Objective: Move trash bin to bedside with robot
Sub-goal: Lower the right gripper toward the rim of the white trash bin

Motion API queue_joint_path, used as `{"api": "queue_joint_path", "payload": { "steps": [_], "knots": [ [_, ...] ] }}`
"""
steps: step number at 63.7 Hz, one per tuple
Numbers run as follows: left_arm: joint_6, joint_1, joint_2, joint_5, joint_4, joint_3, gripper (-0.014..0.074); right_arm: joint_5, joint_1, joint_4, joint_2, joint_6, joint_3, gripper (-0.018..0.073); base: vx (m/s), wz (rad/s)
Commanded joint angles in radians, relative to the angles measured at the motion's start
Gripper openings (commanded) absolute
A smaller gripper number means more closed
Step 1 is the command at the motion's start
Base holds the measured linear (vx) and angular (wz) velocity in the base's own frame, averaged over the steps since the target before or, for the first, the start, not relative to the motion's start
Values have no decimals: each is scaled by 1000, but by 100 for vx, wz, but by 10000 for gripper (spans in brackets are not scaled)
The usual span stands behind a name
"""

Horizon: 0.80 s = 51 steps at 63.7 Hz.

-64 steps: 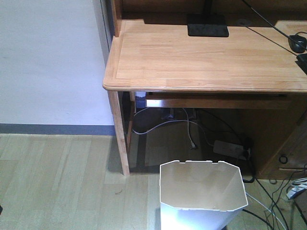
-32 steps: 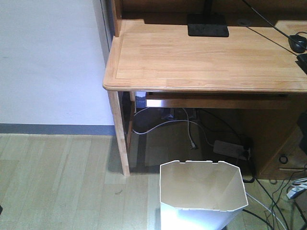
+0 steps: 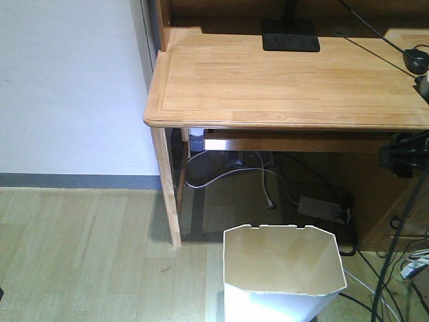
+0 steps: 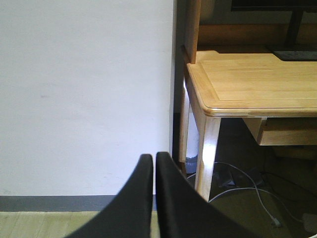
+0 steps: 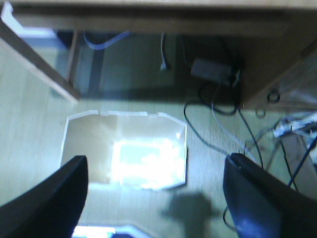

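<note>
**Trash bin stands on the floor in front of the desk, with the open right gripper above it**

The trash bin stands upright on the wooden floor. It is just out from the desk's front edge and a little to the right of the desk's front left leg. Its white rim is whole and its cream inside looks bare.

In the right wrist view the right gripper hangs over the bin. Its jaws are spread wide, one finger on each side of the picture, and they hold nothing and touch nothing. In the front view the black right arm shows at the right edge, below the desk top.

The left gripper points at the white wall left of the desk's corner. Its jaws are closed to a thin slit with nothing between them.

Under the desk lie a power strip and loose cables. A black monitor stand sits at the back of the desk top
</note>
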<state>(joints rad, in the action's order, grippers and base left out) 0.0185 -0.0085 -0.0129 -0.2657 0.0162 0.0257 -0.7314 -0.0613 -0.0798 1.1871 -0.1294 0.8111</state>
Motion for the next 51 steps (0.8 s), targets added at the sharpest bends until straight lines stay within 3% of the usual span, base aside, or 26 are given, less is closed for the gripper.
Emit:
{"api": "queue_joint_path", "payload": {
  "steps": [1, 6, 24, 51],
  "knots": [
    [4, -6, -14, 69, 2, 19, -6, 33, -33, -14, 73, -23, 30, 549, 0, 0],
    [4, -6, -14, 69, 2, 19, -6, 57, -84, -40, 144, -35, 30, 549, 0, 0],
    [4, -6, -14, 69, 2, 19, -6, 142, -167, -183, 427, -289, 31, 549, 0, 0],
    [4, -6, -14, 69, 2, 19, -6, 518, -167, -205, 907, -447, 47, 549, 0, 0]
  ]
}}
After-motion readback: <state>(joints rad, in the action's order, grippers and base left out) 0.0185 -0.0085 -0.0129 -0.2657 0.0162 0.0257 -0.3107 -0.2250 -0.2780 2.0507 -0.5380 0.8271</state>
